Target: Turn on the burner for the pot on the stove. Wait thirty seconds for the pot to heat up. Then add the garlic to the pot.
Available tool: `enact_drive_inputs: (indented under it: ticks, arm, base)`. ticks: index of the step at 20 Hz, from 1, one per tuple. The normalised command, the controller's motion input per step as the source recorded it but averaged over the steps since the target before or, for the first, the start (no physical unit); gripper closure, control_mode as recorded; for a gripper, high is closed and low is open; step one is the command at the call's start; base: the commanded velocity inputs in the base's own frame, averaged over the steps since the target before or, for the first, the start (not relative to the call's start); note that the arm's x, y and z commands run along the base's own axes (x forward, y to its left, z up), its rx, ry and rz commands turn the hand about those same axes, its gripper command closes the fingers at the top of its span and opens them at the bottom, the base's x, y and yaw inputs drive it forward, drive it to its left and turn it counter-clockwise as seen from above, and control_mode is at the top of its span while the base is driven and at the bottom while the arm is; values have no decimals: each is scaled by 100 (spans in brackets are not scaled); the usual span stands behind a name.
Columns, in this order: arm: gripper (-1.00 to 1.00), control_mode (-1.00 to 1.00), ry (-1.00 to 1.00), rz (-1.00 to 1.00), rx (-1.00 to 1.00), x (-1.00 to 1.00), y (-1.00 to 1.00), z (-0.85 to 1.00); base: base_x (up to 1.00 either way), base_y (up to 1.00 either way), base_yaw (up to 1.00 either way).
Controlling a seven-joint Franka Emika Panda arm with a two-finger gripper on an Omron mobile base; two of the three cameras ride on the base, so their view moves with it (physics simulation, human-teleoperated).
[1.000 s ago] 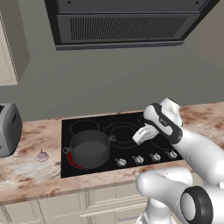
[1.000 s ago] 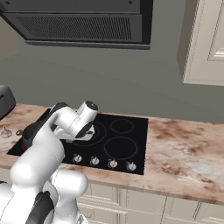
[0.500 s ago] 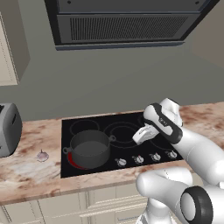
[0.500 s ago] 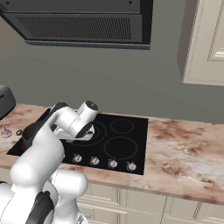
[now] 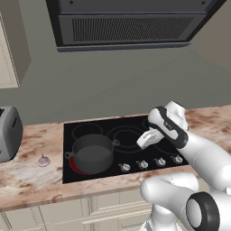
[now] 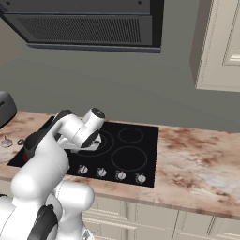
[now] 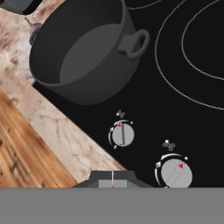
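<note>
Grey wall (image 5: pixel 113 85) backing a mottled pinkish stone counter (image 6: pixel 197 164); dark range hood (image 5: pixel 131 25) hanging overhead; cream cabinets (image 6: pixel 220 44) flanking it; cream drawers (image 5: pixel 90 210) sitting beneath; wood floor (image 7: pixel 19 151) lying below.

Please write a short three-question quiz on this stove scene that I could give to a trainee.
1. True or false: the garlic already lies inside the pot.
2. Which colour glows at the rim of the burner beneath the pot: A) red, B) blue, C) green?
3. On which side of the stove does the toaster stand in the left base view?

Key
1. False: it lies on the counter, left of the stove.
2. A.
3. The left side.
</note>
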Motion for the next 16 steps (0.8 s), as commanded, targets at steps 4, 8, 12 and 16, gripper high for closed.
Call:
enact_drive_inputs:
  ticks: [4, 8, 12, 16]
  arm:
    - [100, -100, 0, 0, 0, 0, 0, 0]
    - [100, -100, 0, 0, 0, 0, 0, 0]
    - [100, -100, 0, 0, 0, 0, 0, 0]
    - [100, -100, 0, 0, 0, 0, 0, 0]
  base:
    - [0, 0, 0]
    - [0, 0, 0]
    - [0, 0, 0]
    - [0, 0, 0]
